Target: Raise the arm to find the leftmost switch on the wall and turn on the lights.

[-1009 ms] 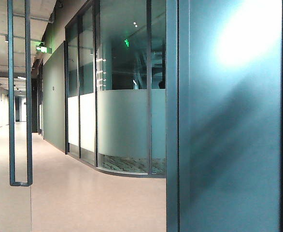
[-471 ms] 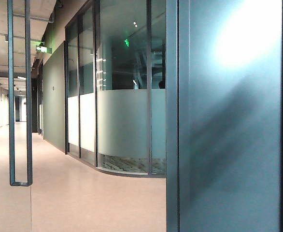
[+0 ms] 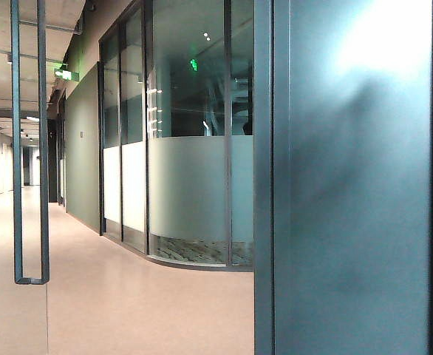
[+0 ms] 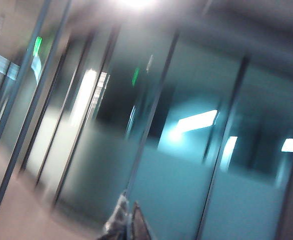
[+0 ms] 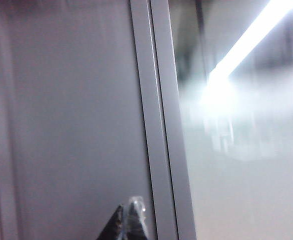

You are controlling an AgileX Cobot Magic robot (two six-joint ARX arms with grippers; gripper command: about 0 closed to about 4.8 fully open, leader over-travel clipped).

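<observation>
No switch shows in any view. My left gripper (image 4: 130,201) points at a glass partition (image 4: 176,175) with a frosted lower band. Its two fingertips lie together with nothing between them, and that view is smeared by motion. My right gripper (image 5: 128,202) is also shut and empty. It sits close in front of a plain grey wall panel (image 5: 71,125), beside a vertical metal frame post (image 5: 159,125). Neither gripper appears in the exterior view.
The exterior view looks down a corridor with a beige floor (image 3: 128,296). A dark panel (image 3: 349,207) stands very close on the right. A curved glass wall (image 3: 187,192) runs along the middle, and a tall metal door handle (image 3: 30,148) is at the left.
The arm's shadow on the dark right panel has risen and spread over the lower part of the bright reflection. Nothing else in the corridor has moved.
</observation>
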